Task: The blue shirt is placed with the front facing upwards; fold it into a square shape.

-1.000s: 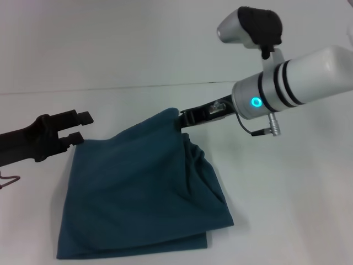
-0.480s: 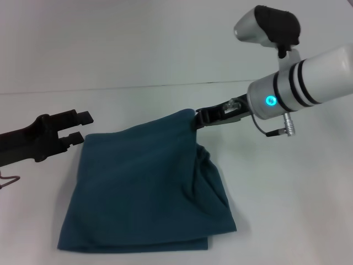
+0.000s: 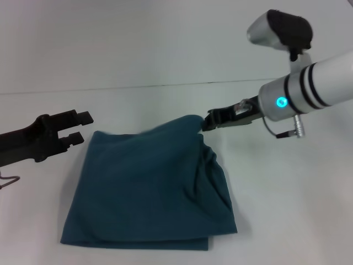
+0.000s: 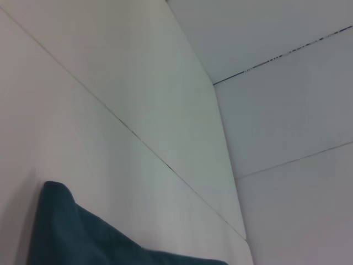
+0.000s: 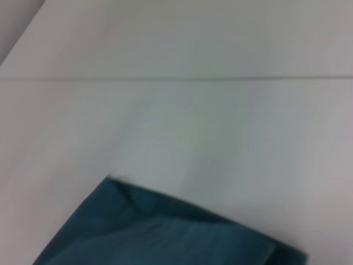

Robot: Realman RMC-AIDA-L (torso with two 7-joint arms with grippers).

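The blue shirt [image 3: 146, 187] lies folded into a rough rectangle on the white table [image 3: 287, 210], its right side bunched in soft folds. My right gripper [image 3: 208, 121] is at its far right corner, opening and letting go of that corner. To the left, my black left gripper [image 3: 81, 127] hovers open just beyond the far left corner, touching nothing. A teal corner of the blue shirt [image 4: 71, 237] shows in the left wrist view. In the right wrist view the blue shirt [image 5: 154, 232] appears as an edge.
The table's far edge [image 3: 165, 85] meets a pale wall behind. A thin reddish wire [image 3: 8, 181] lies at the left border.
My right gripper has moved right and a little lower with the shirt's corner, pulling the top layer flatter and wider. The left arm has not moved.
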